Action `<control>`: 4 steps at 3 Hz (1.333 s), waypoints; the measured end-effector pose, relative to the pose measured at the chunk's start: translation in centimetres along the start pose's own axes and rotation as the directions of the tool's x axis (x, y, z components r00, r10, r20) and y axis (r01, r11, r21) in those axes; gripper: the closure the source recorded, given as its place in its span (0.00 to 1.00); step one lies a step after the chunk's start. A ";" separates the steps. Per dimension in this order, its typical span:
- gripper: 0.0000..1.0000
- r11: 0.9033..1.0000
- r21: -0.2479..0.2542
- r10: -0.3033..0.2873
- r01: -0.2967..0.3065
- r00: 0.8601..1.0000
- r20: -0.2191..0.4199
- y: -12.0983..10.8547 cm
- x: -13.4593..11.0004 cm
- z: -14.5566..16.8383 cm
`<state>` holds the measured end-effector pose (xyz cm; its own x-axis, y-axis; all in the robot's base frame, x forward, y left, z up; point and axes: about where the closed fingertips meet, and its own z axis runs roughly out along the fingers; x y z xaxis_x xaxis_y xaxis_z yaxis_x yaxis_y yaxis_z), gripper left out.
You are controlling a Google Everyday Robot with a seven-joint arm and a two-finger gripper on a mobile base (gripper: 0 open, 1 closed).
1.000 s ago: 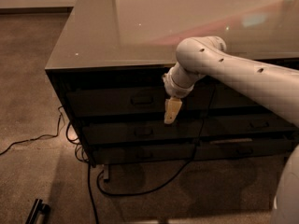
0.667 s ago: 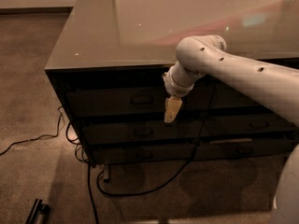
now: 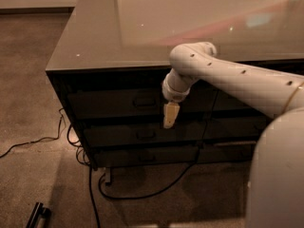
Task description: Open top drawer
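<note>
The top drawer (image 3: pixel 109 103) sits shut just under the counter (image 3: pixel 95 42) top, so the pull is all still to do. The end effector (image 3: pixel 171 115) hangs below the counter's front edge, apparently off the handle (image 3: pixel 144 101); whether it is spread or closed I cannot tell.

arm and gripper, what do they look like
The arm is a smooth off-white tube with a rounded elbow and a row of small dark dots along it, ending in a ringed white wrist. The gripper is a small pale tan piece in front of the top drawer, just right of its handle.
</note>
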<state>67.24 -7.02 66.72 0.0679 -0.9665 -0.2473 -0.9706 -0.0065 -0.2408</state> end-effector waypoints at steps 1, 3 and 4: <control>0.00 1.000 -0.020 -0.001 0.001 1.000 -0.021 -0.6 0.4 1.5; 0.00 0.998 -0.059 0.008 -0.011 0.999 -0.053 -1.5 2.3 3.1; 0.19 0.997 -0.080 0.012 -0.018 0.997 -0.071 -0.9 2.8 3.6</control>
<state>69.15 -8.76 62.87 0.0391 -0.9824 -0.1828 -0.9870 -0.0095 -0.1603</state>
